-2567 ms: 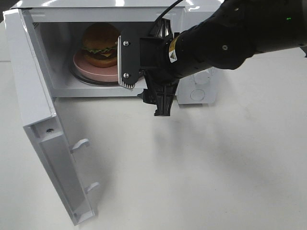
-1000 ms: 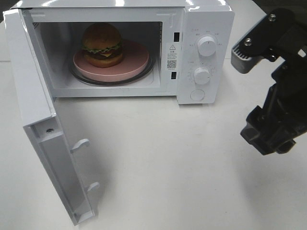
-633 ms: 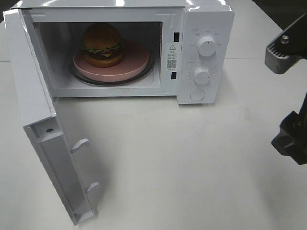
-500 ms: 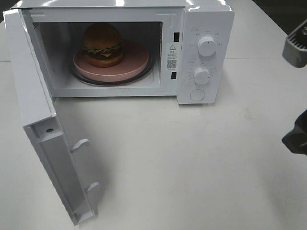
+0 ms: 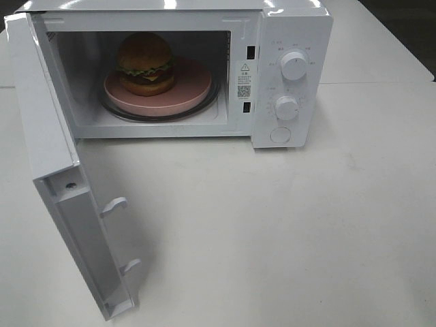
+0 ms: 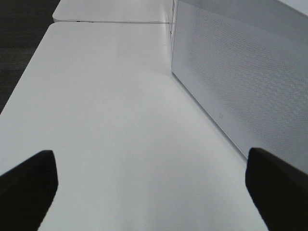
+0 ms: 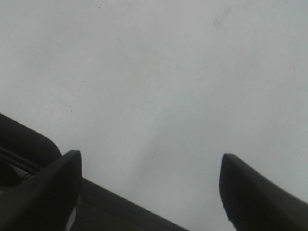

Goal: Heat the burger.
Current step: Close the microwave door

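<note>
Currently burger (image 5: pixel 144 65) sits on pink plate (image 5: pixel 194 82) inside open microwave (image 5: pixel 313 41); left gripper (image 6: pixel 151 190) and right gripper (image 7: pixel 149 156) hang outside microwave, well apart from burger, jaws spread, empty.

A warning-triangle sticker (image 5: pixel 244 69) above a QR code (image 5: pixel 244 90) stood on the microwave (image 5: pixel 293 27) front, upper centre of the frame; its small print was unreadable.

Looking like lab or test room, not home kitchen: microwave (image 5: pixel 262 41) sitting on bare white table (image 5: pixel 286 231), second table (image 6: pixel 110 9) butting up behind it, dark carpet-ish floor (image 6: pixel 19 43) running alongside.
</note>
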`<state>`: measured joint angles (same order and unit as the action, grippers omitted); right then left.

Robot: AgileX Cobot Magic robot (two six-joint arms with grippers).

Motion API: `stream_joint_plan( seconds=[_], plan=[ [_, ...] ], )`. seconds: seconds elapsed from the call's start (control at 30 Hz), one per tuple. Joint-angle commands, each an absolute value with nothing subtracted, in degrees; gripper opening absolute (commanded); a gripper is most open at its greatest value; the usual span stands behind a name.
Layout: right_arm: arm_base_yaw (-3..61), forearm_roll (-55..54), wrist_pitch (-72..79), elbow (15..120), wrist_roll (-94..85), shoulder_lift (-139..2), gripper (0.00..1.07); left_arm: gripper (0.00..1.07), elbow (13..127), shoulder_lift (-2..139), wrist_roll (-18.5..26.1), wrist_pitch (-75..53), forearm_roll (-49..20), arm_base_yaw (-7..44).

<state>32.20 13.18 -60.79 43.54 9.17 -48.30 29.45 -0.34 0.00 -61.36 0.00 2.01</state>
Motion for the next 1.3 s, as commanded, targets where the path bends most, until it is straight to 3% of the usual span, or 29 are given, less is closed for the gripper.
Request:
stream_joint_plan(
  seconds=[0.03, 0.33, 1.0, 1.3],
  plan=[
    [27.04, 11.69, -61.08, 41.14, 8.48, -45.89, 0.77, 0.98, 29.51, -1.2, 0.0, -61.25, -0.34, 1.78],
    [15.64, 10.77, -59.07, 34.61, 6.47, -35.01, 0.77, 0.98, 29.51, -1.2, 0.0, -61.25, -0.34, 1.78],
    [3.09, 6.47, -57.18, 28.82, 5.39, -4.81, 0.76, 0.98, 29.51, -1.2, 0.0, -61.25, -0.34, 1.78],
    [2.01, 5.16, -57.12, 28.76, 3.38, 1.83, 0.76, 0.98, 29.51, -1.2, 0.0, -61.25, -0.34, 1.78]
  ],
)
